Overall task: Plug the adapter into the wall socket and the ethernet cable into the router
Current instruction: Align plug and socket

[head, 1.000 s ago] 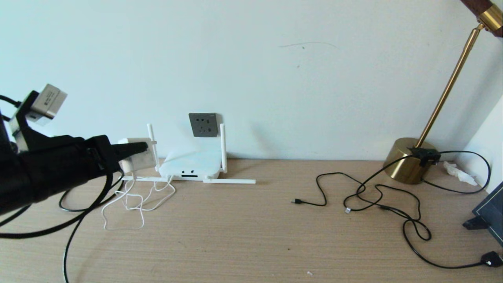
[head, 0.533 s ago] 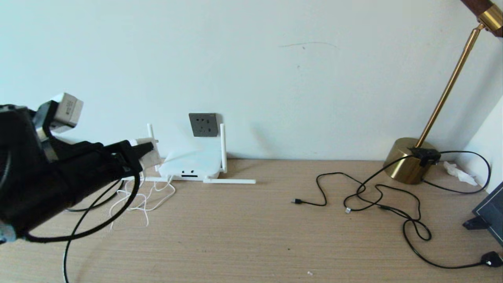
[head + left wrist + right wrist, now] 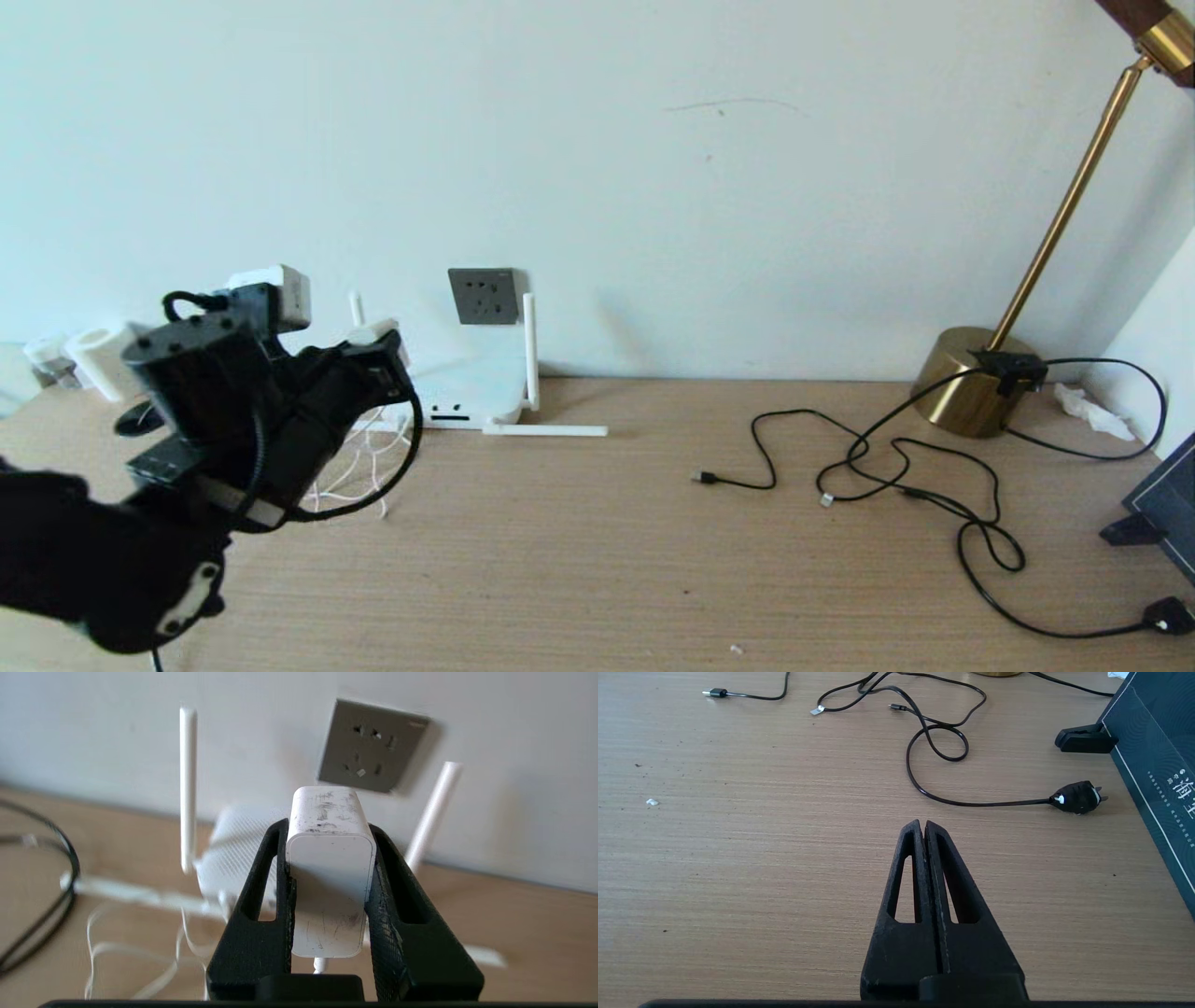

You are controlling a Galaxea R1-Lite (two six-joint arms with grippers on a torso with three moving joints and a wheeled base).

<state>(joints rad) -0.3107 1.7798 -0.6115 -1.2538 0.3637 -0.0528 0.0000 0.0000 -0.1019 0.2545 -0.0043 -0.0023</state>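
Your adapter (image 3: pixel 331 877) is sitting clamped between the two black fingers (image 3: pixel 254 914) of the left end effector (image 3: pixel 373 347), which is closed on its sides. It is hanging in the air short of the socket (image 3: pixel 371 745), not yet plugged in; in the left wrist view the socket's pin holes are showing just past the adapter's far end. Its thin white cord (image 3: pixel 359 467) is trailing down onto the worktop (image 3: pixel 597 560) in loose loops, below and to the left of the socket.

The socket (image 3: pixel 483 296) is sitting on the wall, and the router (image 3: pixel 467 392) is lying directly beneath it on the worktop, against the wall. One antenna (image 3: pixel 529 350) is standing upright just right of the socket, another (image 3: pixel 546 430) is lying flat in front of the router, and you are seeing a third upright one (image 3: pixel 188 788) in the left wrist view, to the socket's left.

Well to the right of the socket, thin black cords (image 3: pixel 887 467) are lying tangled on the worktop beside a brass lamp base (image 3: pixel 971 378), with a small black plug (image 3: pixel 1076 797) at the end of one.

Your right end effector (image 3: pixel 924 826) is idling over bare worktop near that black plug, its fingers pressed together and holding nothing.
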